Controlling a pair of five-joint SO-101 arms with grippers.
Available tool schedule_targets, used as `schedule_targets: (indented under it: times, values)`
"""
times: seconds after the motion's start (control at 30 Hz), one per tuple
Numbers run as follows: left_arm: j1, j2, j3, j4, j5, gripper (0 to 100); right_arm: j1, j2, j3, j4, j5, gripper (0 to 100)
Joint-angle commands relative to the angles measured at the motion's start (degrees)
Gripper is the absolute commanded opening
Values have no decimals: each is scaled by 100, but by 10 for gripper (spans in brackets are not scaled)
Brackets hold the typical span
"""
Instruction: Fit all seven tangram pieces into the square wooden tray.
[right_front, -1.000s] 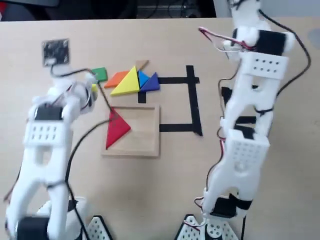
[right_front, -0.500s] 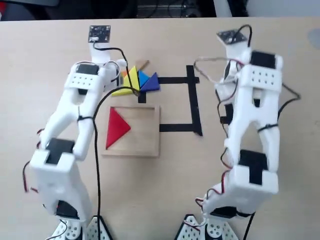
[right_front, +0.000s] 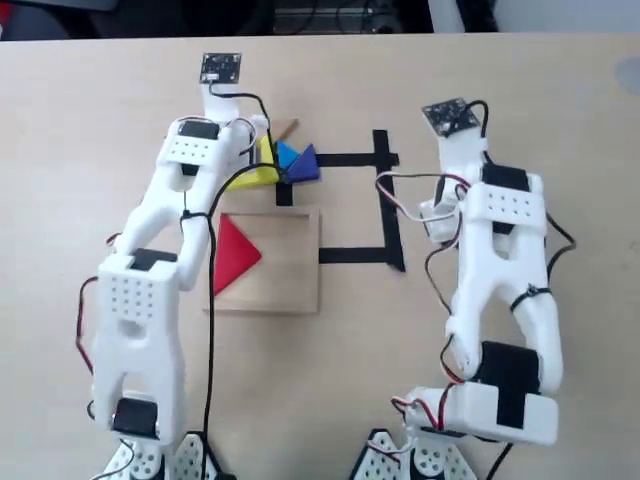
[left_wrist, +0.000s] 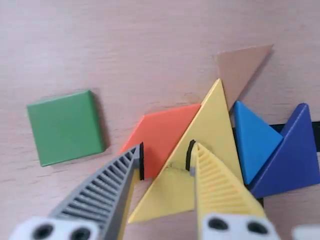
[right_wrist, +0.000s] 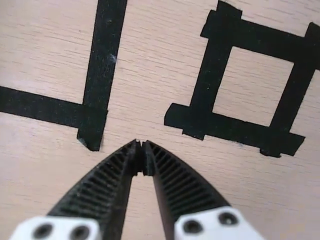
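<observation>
The square wooden tray (right_front: 290, 262) lies mid-table with a red triangle (right_front: 235, 252) in its left half. Beyond it are the loose pieces: a yellow triangle (left_wrist: 210, 130) right beside an orange piece (left_wrist: 162, 135), a green square (left_wrist: 65, 126), a tan triangle (left_wrist: 242, 67), a blue triangle (left_wrist: 252, 140) and a dark blue triangle (left_wrist: 292, 155). My left gripper (left_wrist: 165, 159) hangs open just above the edge where yellow meets orange. The left arm (right_front: 195, 170) covers the green and orange pieces in the high view. My right gripper (right_wrist: 140, 146) is shut and empty above bare table.
Black tape lines (right_front: 385, 200) mark a rectangle to the right of the tray. A small black tape square (right_wrist: 250, 100) lies just ahead of the right gripper. The right arm (right_front: 500, 250) stands over the table's right side.
The left arm has swung from beside the tray's left side out over the loose pieces. The right arm has drawn back and lowered toward the tape marks.
</observation>
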Motion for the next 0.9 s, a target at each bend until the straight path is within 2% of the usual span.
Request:
schedule_targets:
  times: [0.0,0.07,0.23,0.6,0.73,0.87]
  values:
    - [57,-35,-505,229,26,170,53,-268,-4,-132,105,11]
    - [66,-35,-497,290,26,170,53,-268,-4,-132,105,11]
    - [145,-114,-936,1046,-229,169,44,-268,-4,-185,105,11]
    - [119,571,-1244,1037,-993,170,53,-268,365,-571,132,11]
    - [-13,730,-1666,1662,-1178,170,53,-268,338,-571,141,11]
    - [-277,923,-2079,2567,-1785,167,44,-268,330,-580,141,11]
